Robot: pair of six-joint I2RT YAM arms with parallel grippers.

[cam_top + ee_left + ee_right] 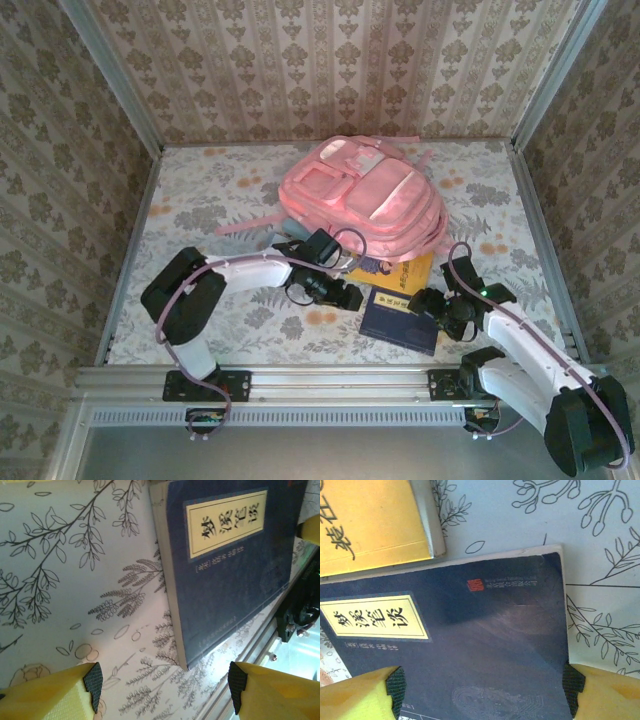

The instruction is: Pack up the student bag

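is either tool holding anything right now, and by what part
Nothing is held. The left tool gapes over the tablecloth beside the blue book; the right tool hangs open above that book's cover.

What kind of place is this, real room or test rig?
Most likely a staged robot test cell, not a real room: wallpapered panels box in a floral-cloth tabletop, an aluminium mounting rail runs along its near edge, and a pink backpack lies as a prop.

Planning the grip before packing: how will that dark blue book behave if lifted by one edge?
The dark blue book looks thin and softcover, so it may sag. Lying flat on the table, its edges seem hard to catch. Unlikely to roll.
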